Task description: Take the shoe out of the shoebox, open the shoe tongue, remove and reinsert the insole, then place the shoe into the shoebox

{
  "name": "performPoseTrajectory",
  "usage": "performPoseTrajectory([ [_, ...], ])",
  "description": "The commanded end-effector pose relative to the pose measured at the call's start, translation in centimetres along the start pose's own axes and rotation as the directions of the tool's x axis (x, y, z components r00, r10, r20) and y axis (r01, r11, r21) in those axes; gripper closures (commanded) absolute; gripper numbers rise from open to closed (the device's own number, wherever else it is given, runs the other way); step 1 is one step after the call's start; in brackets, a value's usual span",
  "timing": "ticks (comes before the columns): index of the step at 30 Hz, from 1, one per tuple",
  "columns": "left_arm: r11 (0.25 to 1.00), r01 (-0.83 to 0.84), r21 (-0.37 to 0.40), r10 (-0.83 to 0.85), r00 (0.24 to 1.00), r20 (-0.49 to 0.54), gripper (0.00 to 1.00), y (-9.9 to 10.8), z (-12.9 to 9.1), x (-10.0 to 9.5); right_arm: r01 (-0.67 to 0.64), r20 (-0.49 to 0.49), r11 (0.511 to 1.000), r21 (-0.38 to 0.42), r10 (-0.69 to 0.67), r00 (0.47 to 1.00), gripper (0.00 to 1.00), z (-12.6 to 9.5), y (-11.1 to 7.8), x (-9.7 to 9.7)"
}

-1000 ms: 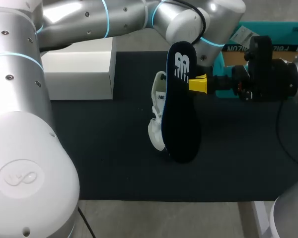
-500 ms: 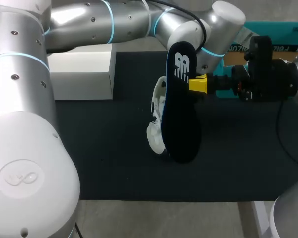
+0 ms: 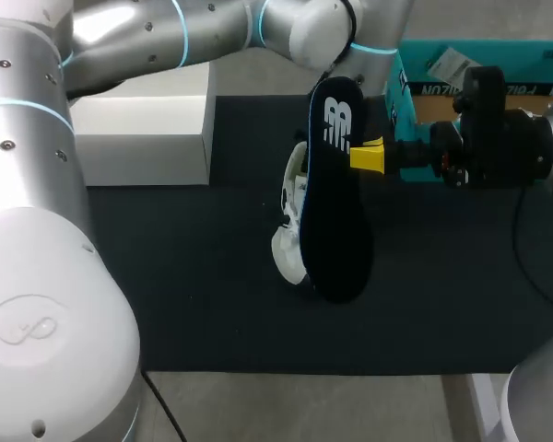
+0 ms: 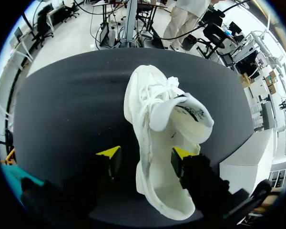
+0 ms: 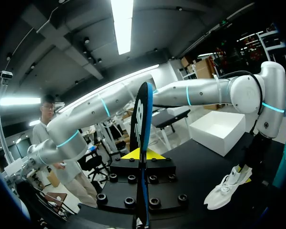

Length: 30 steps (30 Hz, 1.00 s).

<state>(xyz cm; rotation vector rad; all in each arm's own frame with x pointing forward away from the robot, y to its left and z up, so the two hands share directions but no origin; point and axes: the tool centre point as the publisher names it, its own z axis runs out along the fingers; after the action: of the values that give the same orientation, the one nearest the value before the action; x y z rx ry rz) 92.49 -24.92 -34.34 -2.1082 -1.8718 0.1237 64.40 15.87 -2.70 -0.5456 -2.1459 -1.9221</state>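
The shoe (image 3: 290, 235) lay mid-tabletop (image 3: 166, 285), out of the shoebox (image 3: 404, 101) at 2 o'clock, tongue open, between the spread left fingers (image 4: 108, 153). The right fingers (image 3: 367, 157) pinched the removed insole (image 3: 336, 212) upright. Reinserting and boxing apparently remained. A white box (image 3: 143, 138) sat at 10 o'clock.

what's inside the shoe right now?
The shoe shows a bare white heel cavity; the insole is out, clamped in the right tool. The toe end inside is covered by the tongue.
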Motion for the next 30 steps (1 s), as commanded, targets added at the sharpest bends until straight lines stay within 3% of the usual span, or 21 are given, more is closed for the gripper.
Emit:
performPoseTrajectory([
  [1,0.999,-0.012,-0.052,0.018,0.993,0.114,0.00,-1.8,-2.0,1.1,0.000,0.001,1.000,0.000,0.000,1.000,1.00,0.1,-0.1,0.0],
  [9,0.987,-0.067,-0.150,0.110,0.947,0.301,0.00,-2.5,-6.6,-0.2,0.000,0.001,1.000,0.000,0.000,1.000,1.00,0.1,-0.1,0.0],
  [17,0.964,-0.183,-0.195,0.257,0.833,0.490,0.00,-2.1,-11.0,0.5,0.000,0.001,1.000,0.000,0.000,1.000,1.00,0.1,-0.1,0.0],
  [30,0.890,-0.293,-0.349,0.451,0.674,0.585,0.00,-0.5,-19.2,1.4,0.000,0.001,1.000,0.000,0.000,1.000,1.00,0.1,-0.1,0.0],
])
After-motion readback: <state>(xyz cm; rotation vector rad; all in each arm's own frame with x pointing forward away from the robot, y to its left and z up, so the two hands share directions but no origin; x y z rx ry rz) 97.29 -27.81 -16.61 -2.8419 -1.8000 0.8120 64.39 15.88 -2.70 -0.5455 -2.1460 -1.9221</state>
